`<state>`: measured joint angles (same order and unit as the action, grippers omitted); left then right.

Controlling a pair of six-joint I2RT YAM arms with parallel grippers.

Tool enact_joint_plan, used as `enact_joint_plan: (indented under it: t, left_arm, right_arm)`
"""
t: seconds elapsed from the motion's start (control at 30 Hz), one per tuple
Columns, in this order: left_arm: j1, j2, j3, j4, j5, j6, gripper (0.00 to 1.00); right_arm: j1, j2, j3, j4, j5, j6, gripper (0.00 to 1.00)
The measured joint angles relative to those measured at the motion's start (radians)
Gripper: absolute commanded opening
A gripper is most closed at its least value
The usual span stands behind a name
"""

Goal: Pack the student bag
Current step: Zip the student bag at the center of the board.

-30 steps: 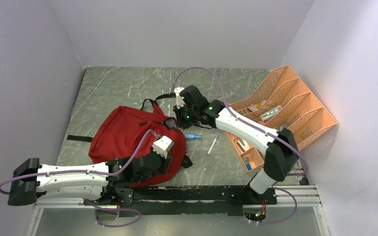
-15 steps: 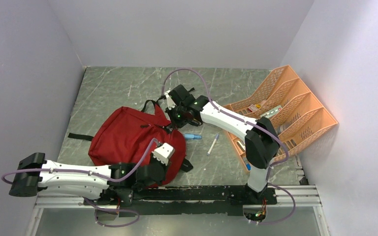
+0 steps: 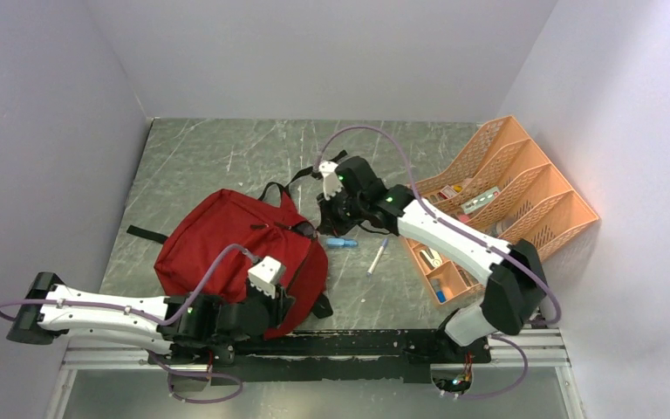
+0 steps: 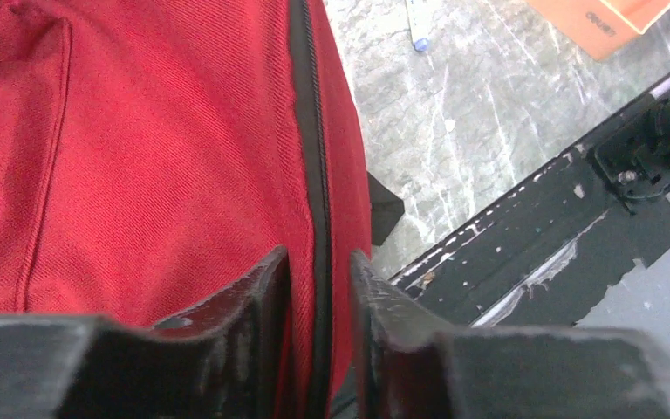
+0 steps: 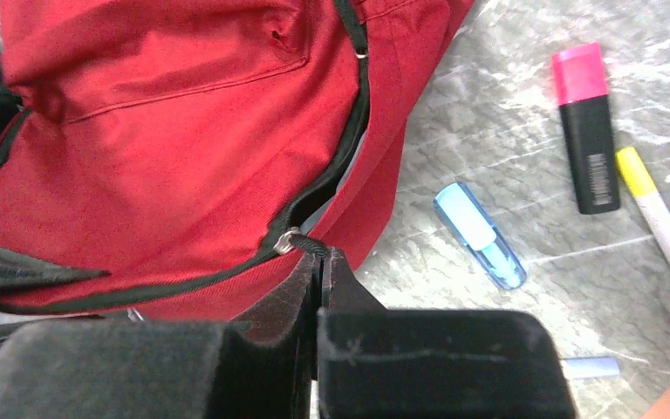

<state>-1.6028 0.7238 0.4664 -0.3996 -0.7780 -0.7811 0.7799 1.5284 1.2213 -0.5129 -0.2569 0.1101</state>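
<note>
Left end effector (image 4: 318, 266): jaws now slightly parted; drawn back toward its base.
Right end effector (image 5: 321, 262): carried zipper pull (image 5: 290, 242) rightward.
Student bag (image 3: 218, 244): turned slightly.

A pen (image 3: 376, 258) lies between the student bag (image 3: 222, 244) and organiser (image 3: 499, 140).

Top camera looks down; both wrist cameras close, sharing student bag (image 4: 140, 157).
</note>
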Motion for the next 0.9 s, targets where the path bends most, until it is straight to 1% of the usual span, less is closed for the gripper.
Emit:
enact_joint_plan:
  t: [0.03, 0.07, 0.1, 0.17, 0.2, 0.23, 0.37, 0.5, 0.57, 0.7, 0.8, 0.83, 0.9]
  left_arm:
    - [-0.006, -0.005, 0.0, -0.005, 0.001, -0.004, 0.67]
    - [-0.011, -0.007, 0.0, -0.006, 0.002, 0.0, 0.81]
    - [-0.013, -0.005, 0.002, -0.005, 0.003, 0.006, 0.85]
    - [-0.016, 0.009, 0.012, 0.002, 0.008, 0.025, 0.88]
    - [-0.016, 0.024, 0.021, 0.014, 0.01, 0.035, 0.95]
    - [-0.016, 0.042, 0.034, 0.027, 0.011, 0.049, 0.97]
    - [-0.016, 0.145, 0.094, 0.094, -0.002, 0.105, 0.97]
    - [-0.018, 0.259, 0.162, 0.113, -0.095, 0.119, 0.97]
    - [-0.018, 0.29, 0.176, 0.116, -0.144, 0.12, 0.95]
    - [-0.017, 0.33, 0.192, 0.113, -0.245, 0.097, 0.86]
    - [0.003, 0.351, 0.193, 0.113, -0.277, 0.081, 0.8]
    - [0.018, 0.358, 0.193, 0.121, -0.276, 0.082, 0.76]
    - [0.052, 0.37, 0.19, 0.144, -0.268, 0.087, 0.64]
  right_arm:
    - [-0.006, -0.027, -0.013, 0.003, -0.003, -0.002, 0.0]
    - [-0.011, -0.049, -0.022, 0.007, -0.01, -0.002, 0.0]
    - [-0.017, -0.069, -0.031, 0.01, -0.018, -0.002, 0.0]
    - [-0.024, -0.103, -0.049, 0.015, -0.039, -0.002, 0.0]
    - [-0.025, -0.117, -0.06, 0.016, -0.053, -0.002, 0.0]
    - [-0.026, -0.129, -0.071, 0.018, -0.068, -0.002, 0.0]
    - [-0.026, -0.157, -0.113, 0.018, -0.112, -0.002, 0.0]
    - [-0.026, -0.172, -0.138, 0.014, -0.159, -0.002, 0.0]
    - [-0.026, -0.184, -0.145, 0.014, -0.183, -0.003, 0.0]
    - [-0.026, -0.21, -0.152, 0.012, -0.227, -0.007, 0.0]
    - [-0.026, -0.225, -0.154, 0.011, -0.254, -0.008, 0.0]
    - [-0.026, -0.229, -0.156, 0.011, -0.262, -0.009, 0.0]
    - [-0.026, -0.232, -0.159, 0.007, -0.277, -0.011, 0.0]
